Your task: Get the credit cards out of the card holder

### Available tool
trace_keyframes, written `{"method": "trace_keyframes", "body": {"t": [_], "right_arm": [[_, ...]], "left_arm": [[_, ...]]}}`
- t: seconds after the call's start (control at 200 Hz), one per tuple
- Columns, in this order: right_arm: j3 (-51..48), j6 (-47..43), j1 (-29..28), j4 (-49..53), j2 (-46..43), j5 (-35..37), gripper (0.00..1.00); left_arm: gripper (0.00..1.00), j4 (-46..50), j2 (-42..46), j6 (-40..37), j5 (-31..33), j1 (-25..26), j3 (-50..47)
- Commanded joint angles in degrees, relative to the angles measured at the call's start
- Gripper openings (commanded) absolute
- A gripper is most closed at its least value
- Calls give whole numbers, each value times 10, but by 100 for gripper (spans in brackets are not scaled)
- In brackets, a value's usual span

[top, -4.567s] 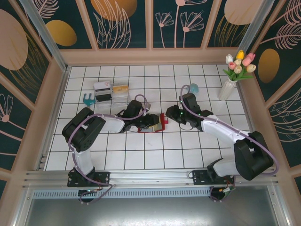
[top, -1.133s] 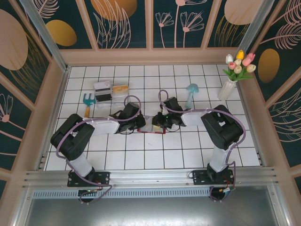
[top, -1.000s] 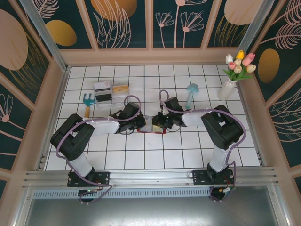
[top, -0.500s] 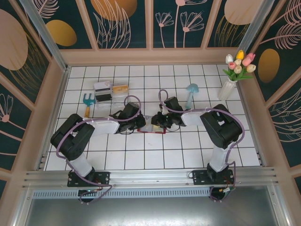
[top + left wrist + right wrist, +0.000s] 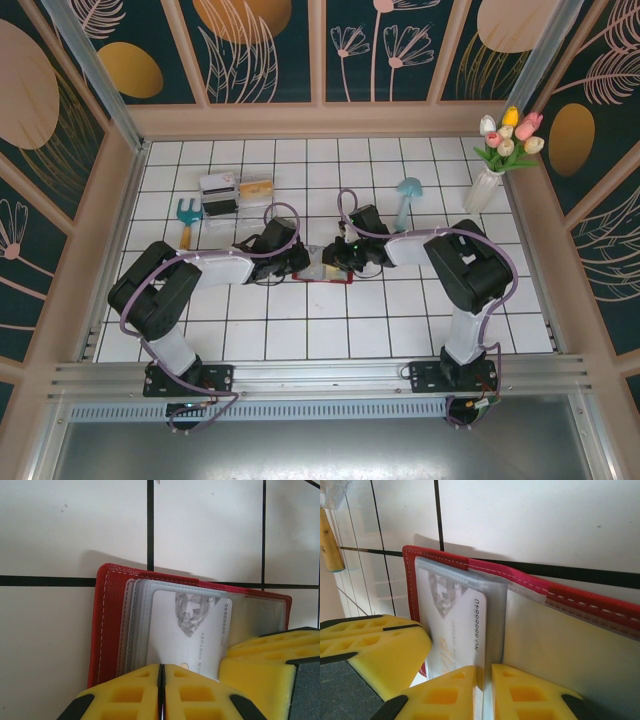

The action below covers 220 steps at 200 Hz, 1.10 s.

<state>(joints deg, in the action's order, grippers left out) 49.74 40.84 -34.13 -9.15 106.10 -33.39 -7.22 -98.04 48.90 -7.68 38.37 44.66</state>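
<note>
**White-tiled table: one card showing, both grippers closed at the holder**

White tiles with dark grout make up the table (image 5: pixel 400 330), which is walled by leaf-patterned panels.

Card holder (image 5: pixel 107 625): one, red, lying open on the tiles between the two arms, clear sleeves uppermost.

Credit card (image 5: pixel 185 630): one counted, white with a grey faceted emblem, seated in the top sleeve. Several more sleeves are stacked beneath. Whether they carry cards cannot be told.

Right gripper (image 5: pixel 487 695): this is the nearer one to the card. Its jaws are drawn almost together on the card's long edge, where the edge meets the sleeve fold. Card alone or card plus sleeve could not be determined.

Left gripper (image 5: pixel 161 692): jaws pressed flat together over the holder's near edge. The card's end runs out of sight under its pads. Whether a leaf is caught between them is hidden.

Governing relation: in both wrist views the card's long axis runs straight back toward the fingertips. In my judgement, extraction means a pull along that axis while the holder is kept down.

Beyond the holder on its far side:
- Left: one clear plastic box (image 5: pixel 235 195) and one toy rake (image 5: pixel 185 211).
- Right: one blue toy shovel.
- Farther right: one vase of tulips (image 5: pixel 487 185).
</note>
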Motion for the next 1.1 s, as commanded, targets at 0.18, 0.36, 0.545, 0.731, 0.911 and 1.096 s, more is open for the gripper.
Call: {"method": "trace_keyframes", "body": {"t": [0.18, 0.36, 0.545, 0.731, 0.911, 1.096], "right_arm": [[-8, -3, -4, -42, 29, -31, 14], [-5, -2, -4, -44, 39, -34, 19], [-1, -3, -5, -42, 45, -34, 18], [-6, -13, -1, -20, 40, -13, 15], [-26, -20, 15, -1, 27, 4, 12], [-31, -35, 23, 35, 15, 22, 11]], "left_arm": [[11, 28, -32, -5, -19, 2, -17], [11, 28, -37, -8, -23, 1, -18], [11, 27, -40, -11, -27, 2, -17], [11, 42, -30, -13, -7, 2, -13], [19, 67, -19, -9, 23, 1, -13], [21, 72, -15, -5, 28, 2, -13]]}}
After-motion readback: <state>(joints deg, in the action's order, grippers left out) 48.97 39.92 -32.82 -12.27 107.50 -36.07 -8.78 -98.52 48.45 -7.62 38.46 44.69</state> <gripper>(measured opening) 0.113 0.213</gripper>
